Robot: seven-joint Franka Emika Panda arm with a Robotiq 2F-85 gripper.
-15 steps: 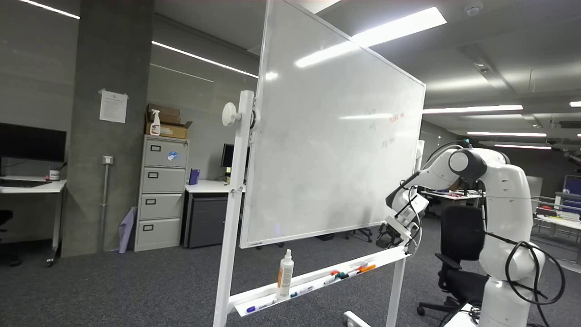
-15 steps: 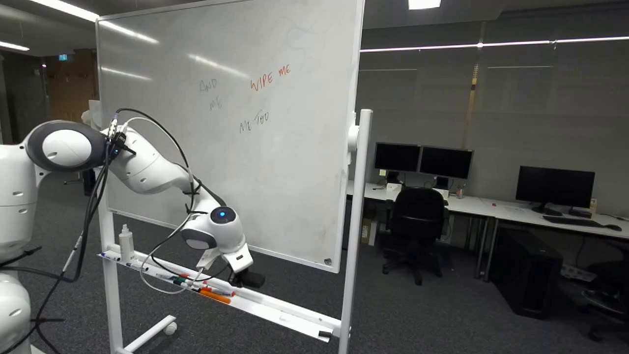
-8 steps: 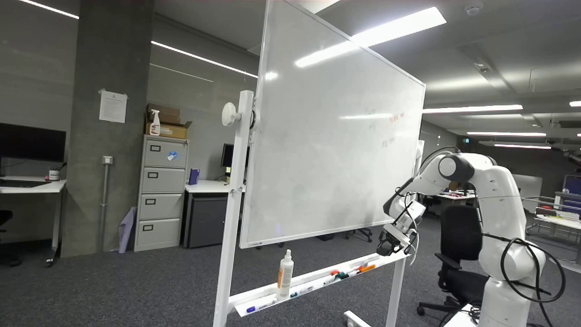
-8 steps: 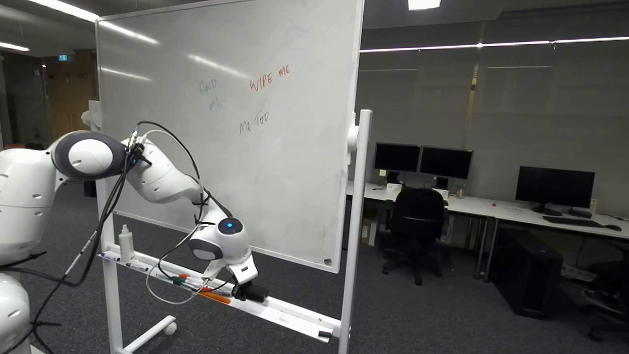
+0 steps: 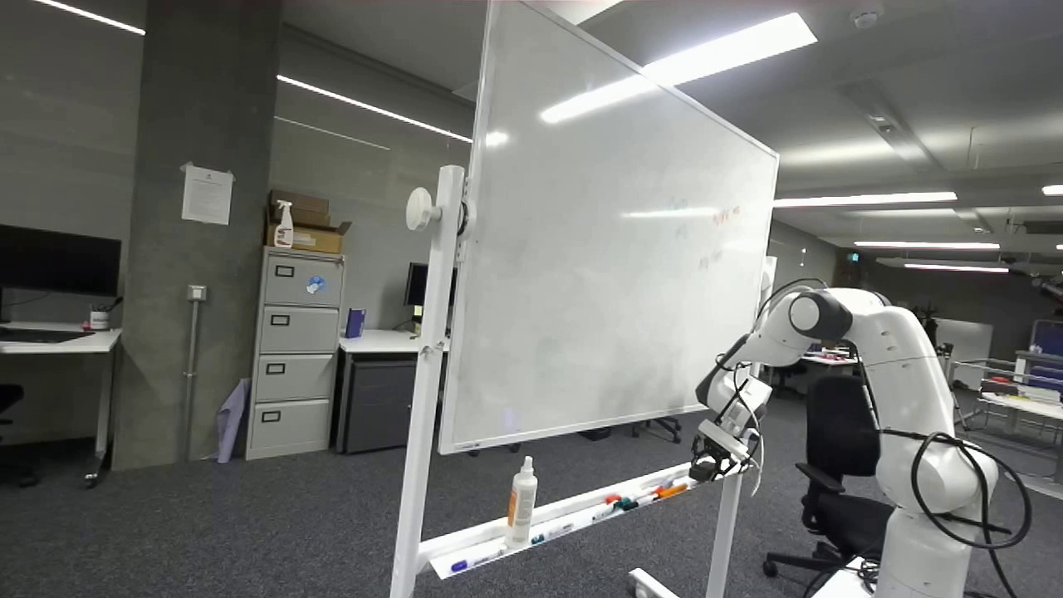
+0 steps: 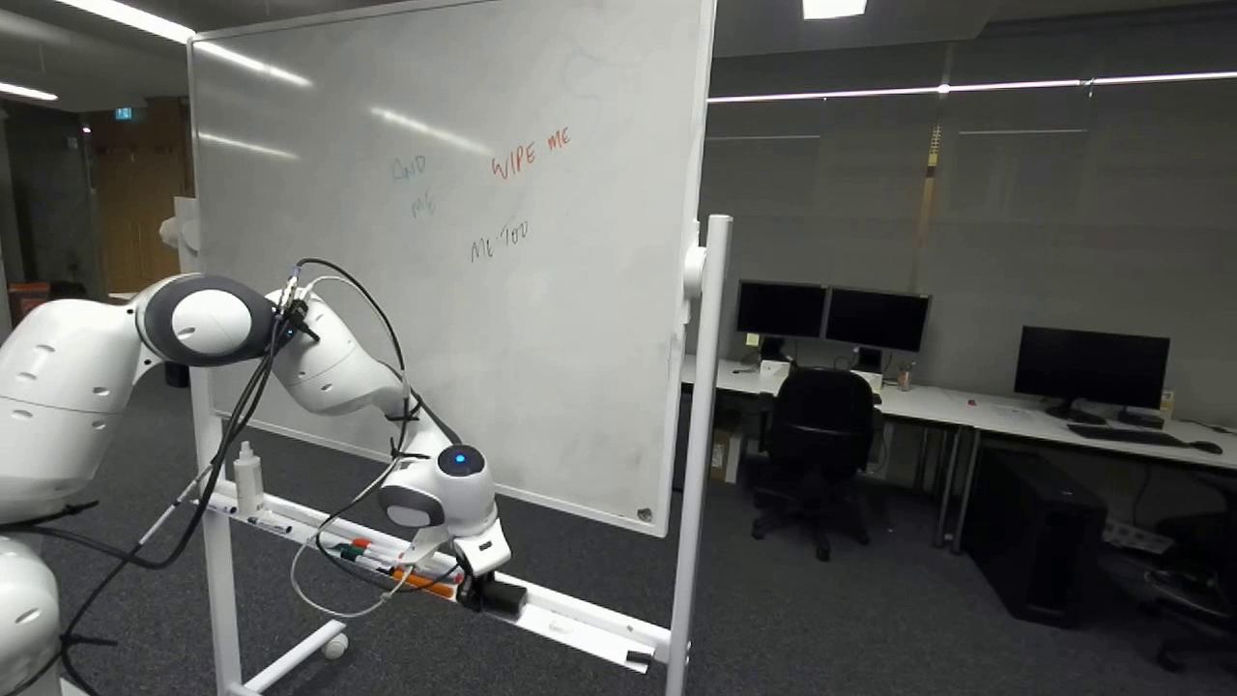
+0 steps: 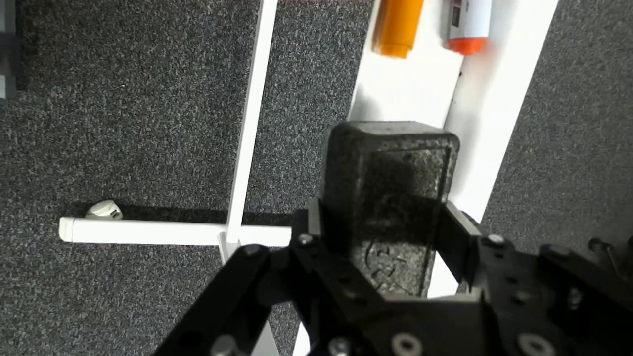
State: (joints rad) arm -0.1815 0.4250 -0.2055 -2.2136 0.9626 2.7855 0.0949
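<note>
In the wrist view, the upper edge cut off the orange marker (image 7: 398, 24) and the red-ended marker (image 7: 470, 22); the black block (image 7: 395, 183) hid part of the tray (image 7: 410, 86), and their contact could not be told. In an exterior view, the lettering (image 5: 722, 217) on the whiteboard (image 5: 598, 307) was too small to read.

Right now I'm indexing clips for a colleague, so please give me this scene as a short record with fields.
gripper: closed on a black block
block's place: over the marker tray; contact unclear
on the tray: upright white bottle, orange marker, several other markers
whiteboard: red "WIPE ME", black "ME TOO", bluish-green "AND ME"
</note>
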